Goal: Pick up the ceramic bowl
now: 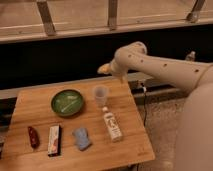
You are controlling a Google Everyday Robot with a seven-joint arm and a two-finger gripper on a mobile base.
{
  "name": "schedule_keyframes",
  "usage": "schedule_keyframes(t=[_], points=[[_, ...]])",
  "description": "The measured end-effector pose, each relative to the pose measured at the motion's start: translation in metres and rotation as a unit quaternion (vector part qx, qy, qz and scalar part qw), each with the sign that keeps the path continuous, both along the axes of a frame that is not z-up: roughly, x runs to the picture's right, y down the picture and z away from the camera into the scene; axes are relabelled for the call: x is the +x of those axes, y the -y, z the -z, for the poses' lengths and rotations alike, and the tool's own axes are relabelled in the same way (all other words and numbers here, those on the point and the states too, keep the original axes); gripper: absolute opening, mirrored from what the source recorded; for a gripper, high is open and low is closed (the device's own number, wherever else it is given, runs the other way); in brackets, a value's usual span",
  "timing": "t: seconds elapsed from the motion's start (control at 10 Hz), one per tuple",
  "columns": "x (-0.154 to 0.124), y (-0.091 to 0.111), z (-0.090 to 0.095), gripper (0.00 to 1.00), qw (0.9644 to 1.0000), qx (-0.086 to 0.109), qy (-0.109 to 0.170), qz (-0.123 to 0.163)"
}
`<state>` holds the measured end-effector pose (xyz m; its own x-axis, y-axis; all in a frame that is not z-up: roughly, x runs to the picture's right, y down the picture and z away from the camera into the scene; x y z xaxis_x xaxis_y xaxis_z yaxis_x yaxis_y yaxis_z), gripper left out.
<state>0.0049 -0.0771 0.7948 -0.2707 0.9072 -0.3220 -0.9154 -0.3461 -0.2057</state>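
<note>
The ceramic bowl (67, 102) is round, shallow and glossy green. It sits upright on the wooden table (30, 107), left of centre toward the back. My gripper (106, 69) hangs at the end of the white arm (165, 70), which reaches in from the right. It is above the table's back edge, to the right of the bowl and behind it, and apart from it. It is well above and behind a small translucent plastic cup (100, 95), which stands right of the bowl.
A white bottle (112, 126) lies in front of the cup. A crumpled blue item (81, 138), a flat snack bar (54, 140) and a small red item (33, 136) lie along the table's front. A dark wall and railing run behind the table.
</note>
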Motion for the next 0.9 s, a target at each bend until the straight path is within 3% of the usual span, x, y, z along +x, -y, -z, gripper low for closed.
schedule_keyframes(t=[0.2, 0.4, 0.9], points=[[-0.051, 0.009, 0.005, 0.8, 0.9982, 0.002, 0.036, 0.047], [-0.098, 0.009, 0.01, 0.8, 0.9931, -0.003, 0.07, 0.094], [-0.096, 0.009, 0.009, 0.8, 0.9932, -0.003, 0.071, 0.092]])
